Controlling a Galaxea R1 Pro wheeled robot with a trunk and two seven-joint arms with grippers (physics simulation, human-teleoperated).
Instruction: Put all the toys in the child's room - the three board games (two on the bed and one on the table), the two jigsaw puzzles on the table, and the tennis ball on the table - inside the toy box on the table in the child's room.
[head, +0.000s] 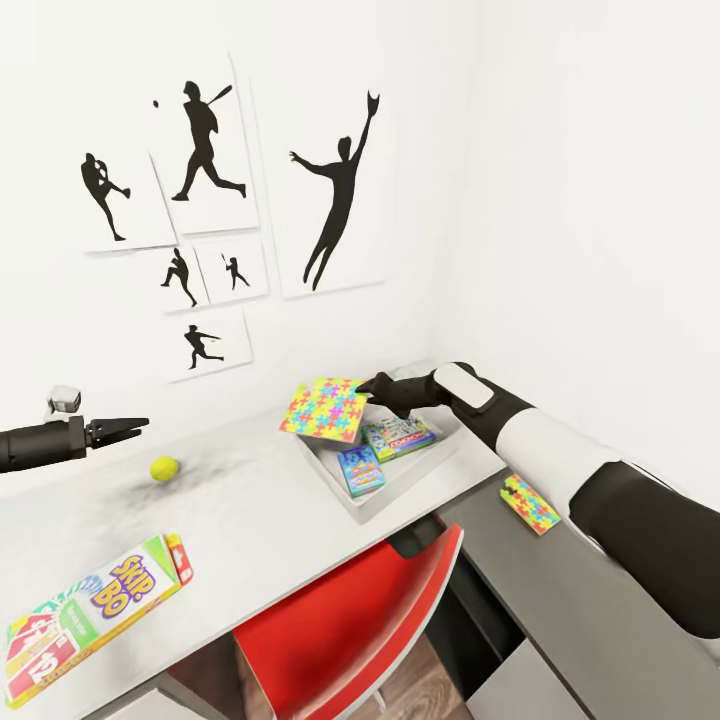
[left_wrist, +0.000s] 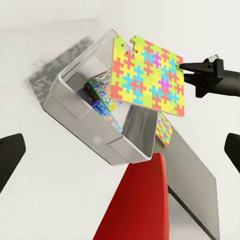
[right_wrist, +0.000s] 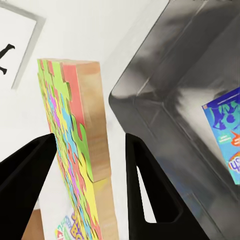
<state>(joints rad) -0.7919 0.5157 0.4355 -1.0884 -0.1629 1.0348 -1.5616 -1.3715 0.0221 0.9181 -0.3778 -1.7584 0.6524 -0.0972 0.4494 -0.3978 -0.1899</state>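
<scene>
The right gripper (head: 372, 385), its fingers closed on a jigsaw puzzle (head: 323, 409) tilted over the toy box's (head: 400, 482) far rim by the desk's right end, looks mid-delivery, needing lowering and release next.

Multicoloured jigsaw mat (head: 324, 410) was tilted above light grey toy tray (head: 330, 465) holding two game boxes (head: 398, 436); second mat (head: 530, 503) on dark unit; yellow-green ball (head: 165, 467) and SKIP-BO box (head: 95, 614) on desk.

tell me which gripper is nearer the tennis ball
Left. The left gripper hovers just above and beside the tennis ball; the right gripper is far across the table, holding a puzzle over the toy box.
</scene>
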